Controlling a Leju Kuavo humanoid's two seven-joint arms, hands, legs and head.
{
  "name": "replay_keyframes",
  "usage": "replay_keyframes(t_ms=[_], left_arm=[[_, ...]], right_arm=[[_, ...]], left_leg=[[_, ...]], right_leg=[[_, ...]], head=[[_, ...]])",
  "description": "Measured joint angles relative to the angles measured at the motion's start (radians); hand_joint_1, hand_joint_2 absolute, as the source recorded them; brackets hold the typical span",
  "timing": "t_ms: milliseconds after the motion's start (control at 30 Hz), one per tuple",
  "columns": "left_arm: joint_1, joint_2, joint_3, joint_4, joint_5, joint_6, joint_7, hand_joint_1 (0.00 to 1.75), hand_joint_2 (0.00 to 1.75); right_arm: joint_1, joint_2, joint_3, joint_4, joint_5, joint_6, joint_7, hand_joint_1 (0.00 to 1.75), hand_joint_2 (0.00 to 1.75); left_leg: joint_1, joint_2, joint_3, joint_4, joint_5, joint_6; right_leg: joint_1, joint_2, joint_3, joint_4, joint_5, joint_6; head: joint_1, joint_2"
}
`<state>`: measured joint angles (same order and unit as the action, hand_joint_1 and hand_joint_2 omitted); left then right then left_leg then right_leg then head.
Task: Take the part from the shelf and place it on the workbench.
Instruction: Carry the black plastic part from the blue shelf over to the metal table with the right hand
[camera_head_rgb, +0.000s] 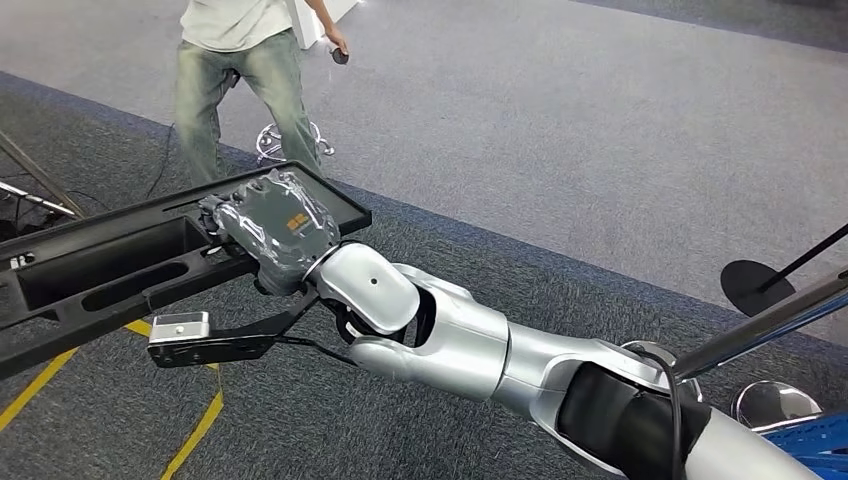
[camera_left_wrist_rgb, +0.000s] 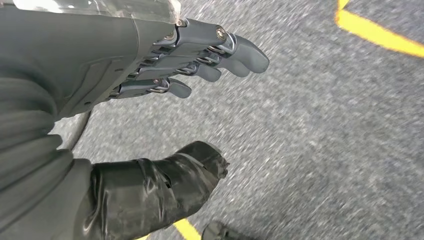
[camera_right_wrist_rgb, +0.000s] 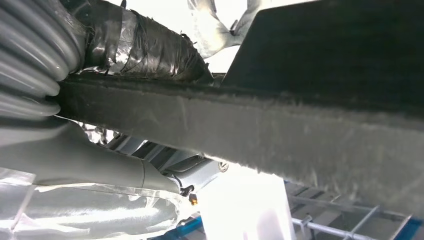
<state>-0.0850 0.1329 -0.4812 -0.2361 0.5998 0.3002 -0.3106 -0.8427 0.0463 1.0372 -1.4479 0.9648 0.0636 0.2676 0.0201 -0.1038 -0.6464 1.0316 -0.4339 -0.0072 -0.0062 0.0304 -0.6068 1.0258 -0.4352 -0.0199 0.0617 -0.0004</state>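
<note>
The part is a long black moulded panel, held out above the carpet at the left of the head view. My right hand grips it near its far end, with the silver arm stretched out to the left. In the right wrist view the panel's thick dark edge runs across the picture, with the taped thumb on one side of it and the fingers on the other. My left hand hangs over grey carpet, fingers and thumb apart, holding nothing.
A person stands just beyond the panel's far end, with a small dark object in one hand. A chrome stool base is behind their legs. Yellow floor lines run under the panel. A black round stand base sits at the right.
</note>
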Motion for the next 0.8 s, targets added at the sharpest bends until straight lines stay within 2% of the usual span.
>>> replay_keyframes(t_ms=[33,100,133,167,200,233,300,333,367,400,467,533,600,633,667,700,733,767,800], left_arm=[[0.000,0.000,0.000,0.000,0.002,0.000,0.001,0.00,1.75],[-0.003,0.000,0.000,0.000,0.004,0.001,0.002,0.00,1.75],[-0.004,0.000,0.000,0.000,0.004,0.001,0.003,0.00,1.75],[-0.004,0.000,-0.001,0.000,0.004,0.002,0.003,0.00,1.75],[-0.003,0.000,-0.001,0.000,0.004,0.002,0.004,0.00,1.75],[-0.002,0.000,-0.001,0.000,0.005,0.002,0.004,0.00,1.75],[-0.003,0.001,-0.001,0.000,0.006,0.003,0.004,0.00,1.75],[-0.005,0.002,-0.001,0.000,0.007,0.004,0.003,0.00,1.75],[-0.006,0.002,-0.001,0.000,0.007,0.004,0.003,0.00,1.75],[-0.007,0.003,-0.001,0.000,0.007,0.004,0.002,0.00,1.75],[-0.005,0.003,-0.001,0.000,0.007,0.004,0.001,0.00,1.75],[-0.004,0.003,-0.002,0.000,0.008,0.004,0.000,0.00,1.75],[-0.007,0.002,-0.002,0.000,0.008,0.005,0.000,0.00,1.75],[-0.008,0.002,-0.002,0.000,0.008,0.005,0.000,0.00,1.75],[-0.009,0.002,-0.003,0.000,0.008,0.005,0.000,0.00,1.75],[-0.009,0.002,-0.003,0.000,0.008,0.005,0.000,0.00,1.75],[-0.008,0.002,-0.004,0.000,0.008,0.005,0.000,0.00,1.75],[-0.007,0.002,-0.004,0.000,0.008,0.005,0.000,0.00,1.75],[-0.007,0.002,-0.004,0.000,0.008,0.004,0.000,0.00,1.75]], right_arm=[[-0.001,0.000,0.000,-0.001,0.000,0.000,0.000,1.75,1.75],[0.000,0.000,0.000,-0.002,0.000,0.000,0.000,1.75,1.75],[0.001,-0.001,0.000,-0.002,0.000,0.000,0.000,1.75,1.75],[0.004,-0.001,0.000,-0.002,0.000,0.000,0.000,1.75,1.75],[0.006,-0.002,0.000,-0.002,0.000,0.001,0.000,1.75,1.75],[0.007,-0.003,0.000,-0.002,0.000,0.001,0.000,1.75,1.75],[0.007,-0.003,0.000,-0.003,0.000,0.001,-0.001,1.75,1.75],[0.006,-0.003,0.000,-0.003,0.000,0.001,-0.001,1.75,1.75],[0.006,-0.003,0.000,-0.003,0.000,0.001,-0.002,1.75,1.75],[0.006,-0.003,0.000,-0.004,0.000,0.001,-0.002,1.75,1.75],[0.005,-0.003,0.000,-0.007,0.001,0.001,-0.003,1.75,1.75],[0.004,-0.004,0.000,-0.010,0.001,0.001,-0.003,1.75,1.75],[0.004,-0.005,0.000,-0.011,0.001,0.001,-0.003,1.75,1.75],[0.006,-0.006,0.000,-0.011,0.001,0.001,-0.003,1.75,1.75],[0.008,-0.008,0.000,-0.011,0.001,0.001,-0.003,1.75,1.75],[0.010,-0.010,0.000,-0.010,0.001,0.002,-0.003,1.75,1.75],[0.011,-0.012,0.000,-0.010,0.001,0.002,-0.003,1.75,1.75],[0.011,-0.014,0.000,-0.010,0.001,0.002,-0.003,1.75,1.75],[0.010,-0.015,0.000,-0.010,0.001,0.002,-0.003,1.75,1.75]], left_leg=[[-0.001,0.025,-0.014,0.028,-0.018,-0.004],[-0.003,0.076,-0.068,0.140,-0.075,-0.011],[-0.002,0.086,-0.099,0.203,-0.100,-0.014],[-0.002,0.090,-0.120,0.245,-0.111,-0.016],[-0.001,0.093,-0.124,0.253,-0.104,-0.018],[-0.001,0.098,-0.105,0.220,-0.081,-0.018],[-0.007,0.136,-0.031,0.088,-0.026,-0.012],[-0.010,0.155,-0.001,0.032,-0.010,-0.006],[-0.014,0.168,0.014,0.002,-0.004,0.001],[-0.018,0.168,0.016,-0.006,-0.007,0.007],[-0.015,0.145,0.017,-0.012,-0.001,0.019],[-0.009,0.125,0.022,-0.019,0.005,0.029],[-0.006,0.104,0.024,-0.022,0.008,0.036],[-0.006,0.092,0.023,-0.021,0.009,0.039],[-0.006,0.078,0.023,-0.021,0.009,0.039],[-0.006,0.064,0.023,-0.020,0.009,0.039],[-0.006,0.050,0.023,-0.018,0.009,0.039],[-0.006,0.037,0.023,-0.016,0.008,0.038],[-0.005,0.024,0.022,-0.015,0.007,0.036]], right_leg=[[-0.001,-0.012,0.003,-0.006,0.003,-0.006],[0.001,-0.035,0.005,-0.010,0.003,-0.014],[0.002,-0.048,0.005,-0.010,0.002,-0.015],[0.004,-0.060,0.005,-0.009,0.001,-0.016],[0.004,-0.072,0.004,-0.008,-0.001,-0.016],[0.005,-0.084,0.004,-0.005,-0.003,-0.015],[0.008,-0.106,0.005,0.002,-0.010,-0.009],[0.011,-0.114,0.005,0.005,-0.013,-0.005],[0.014,-0.123,0.005,0.007,-0.016,-0.001],[0.016,-0.131,0.007,0.007,-0.017,0.003],[0.016,-0.140,0.011,0.006,-0.021,0.014],[0.011,-0.105,0.000,0.039,-0.047,0.026],[0.006,-0.054,-0.048,0.147,-0.104,0.032],[0.005,-0.043,-0.081,0.213,-0.130,0.034],[0.005,-0.038,-0.107,0.262,-0.143,0.035],[0.004,-0.035,-0.119,0.279,-0.136,0.035],[0.004,-0.033,-0.112,0.259,-0.113,0.034],[0.003,-0.026,-0.090,0.206,-0.077,0.031],[0.001,-0.004,-0.062,0.140,-0.044,0.028]], head=[[-0.002,0.000],[-0.005,0.000],[-0.005,0.000],[-0.005,0.000],[-0.005,0.000],[-0.005,0.000],[-0.005,0.000],[-0.004,0.000],[-0.003,0.000],[-0.003,0.000],[-0.002,0.000],[-0.001,0.000],[0.001,0.000],[0.001,0.000],[0.002,0.000],[0.002,0.000],[0.002,0.000],[0.002,0.000],[0.002,0.000]])
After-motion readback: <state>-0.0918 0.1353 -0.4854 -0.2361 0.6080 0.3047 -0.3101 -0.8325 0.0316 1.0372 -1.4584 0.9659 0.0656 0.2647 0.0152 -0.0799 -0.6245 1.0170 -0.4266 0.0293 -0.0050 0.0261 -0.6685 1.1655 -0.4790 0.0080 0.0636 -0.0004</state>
